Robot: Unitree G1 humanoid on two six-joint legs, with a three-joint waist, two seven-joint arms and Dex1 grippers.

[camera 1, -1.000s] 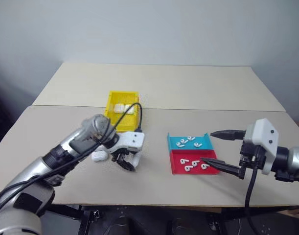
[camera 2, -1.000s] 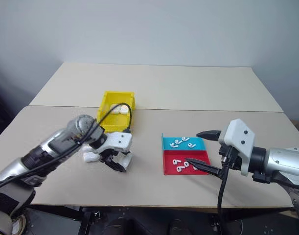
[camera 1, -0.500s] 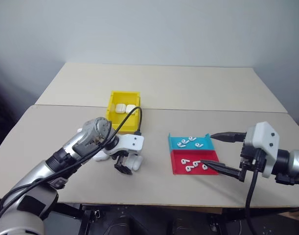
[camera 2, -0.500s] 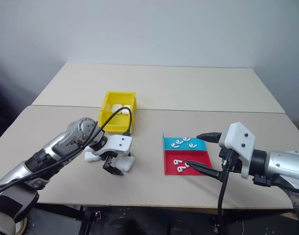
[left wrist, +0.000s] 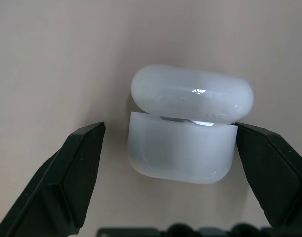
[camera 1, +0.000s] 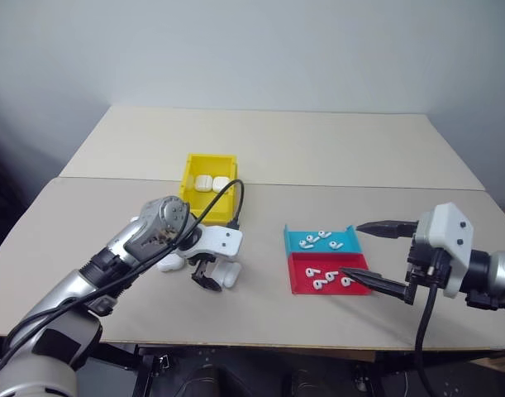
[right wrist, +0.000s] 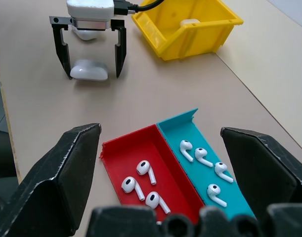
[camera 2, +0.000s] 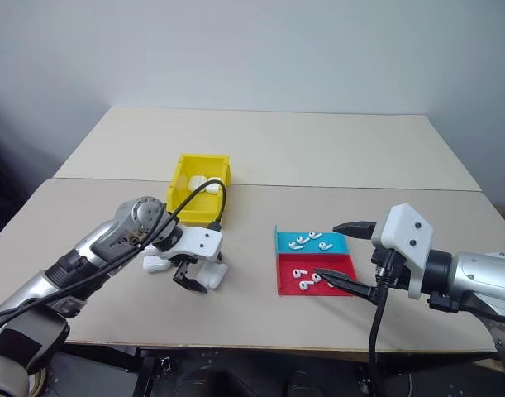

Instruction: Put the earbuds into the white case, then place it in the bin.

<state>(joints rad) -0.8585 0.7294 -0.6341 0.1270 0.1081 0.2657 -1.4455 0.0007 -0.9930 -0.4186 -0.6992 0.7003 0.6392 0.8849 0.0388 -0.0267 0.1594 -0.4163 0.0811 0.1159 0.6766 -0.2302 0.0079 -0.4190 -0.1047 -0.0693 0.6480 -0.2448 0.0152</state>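
The left end effector (camera 1: pixel 207 279) is pointing down at the tabletop (camera 1: pixel 260 298) with its two black fingers standing apart, straddling one white case (left wrist: pixel 189 124) that is lying on the surface between them; one finger is touching or nearly touching the case's side while the other is leaving a gap. A second white case (camera 1: pixel 169 263) is sitting just beside it, partly behind the left arm. The yellow bin (camera 1: pixel 192 195) is standing farther back and is holding two more cases (camera 1: pixel 212 184) side by side. To the right, a shallow tray (right wrist: pixel 112 152) with one red half and one teal half is carrying eight earbuds (right wrist: pixel 144 168): four in the red compartment and four in the teal one. The right end effector (camera 1: pixel 374 257) is hovering level over the tray's right edge, its two fingers spread wide and holding nothing
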